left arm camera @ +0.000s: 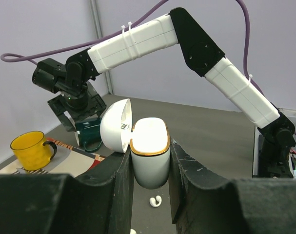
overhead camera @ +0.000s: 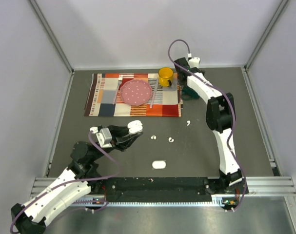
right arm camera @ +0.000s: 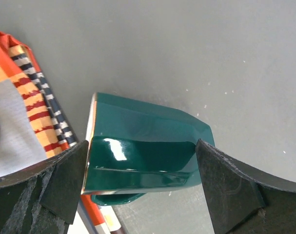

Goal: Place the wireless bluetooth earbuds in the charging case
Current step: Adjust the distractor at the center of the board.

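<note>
The open charging case [left arm camera: 150,148] was clamped upright in the left gripper [overhead camera: 132,129], just left of the desk's centre, and three earbuds [overhead camera: 171,141] were seen loose at mid-desk. The right gripper [right arm camera: 143,163] was set astride a green mug [right arm camera: 138,139] by the far edge; whether it was squeezed could not be told.

Glossy green object [right arm camera: 143,146] between hand's [right arm camera: 142,184] fingers [right arm camera: 235,195]

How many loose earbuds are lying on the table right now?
3. One earbud lies near the placemat's right corner, a second mid-table, a third just left of it. Others may be hidden.
</note>
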Action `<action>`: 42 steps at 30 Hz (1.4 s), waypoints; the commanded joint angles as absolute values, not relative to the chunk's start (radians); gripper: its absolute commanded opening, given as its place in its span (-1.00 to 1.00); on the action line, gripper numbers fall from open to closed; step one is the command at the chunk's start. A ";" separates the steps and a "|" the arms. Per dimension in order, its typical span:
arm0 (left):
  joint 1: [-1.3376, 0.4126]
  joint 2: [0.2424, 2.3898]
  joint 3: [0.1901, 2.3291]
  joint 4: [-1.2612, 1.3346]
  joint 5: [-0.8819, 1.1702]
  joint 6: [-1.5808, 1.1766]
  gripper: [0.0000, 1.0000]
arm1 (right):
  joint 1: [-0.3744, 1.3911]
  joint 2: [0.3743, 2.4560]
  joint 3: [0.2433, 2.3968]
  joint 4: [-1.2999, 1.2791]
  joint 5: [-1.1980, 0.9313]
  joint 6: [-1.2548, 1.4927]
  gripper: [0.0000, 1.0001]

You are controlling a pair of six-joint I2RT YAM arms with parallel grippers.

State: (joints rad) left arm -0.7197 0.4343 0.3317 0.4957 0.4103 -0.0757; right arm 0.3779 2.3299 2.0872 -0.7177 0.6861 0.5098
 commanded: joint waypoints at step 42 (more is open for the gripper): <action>-0.723 0.476 0.376 0.569 0.428 -0.089 -1.00 | -0.023 1.829 1.282 -0.285 0.003 0.758 0.69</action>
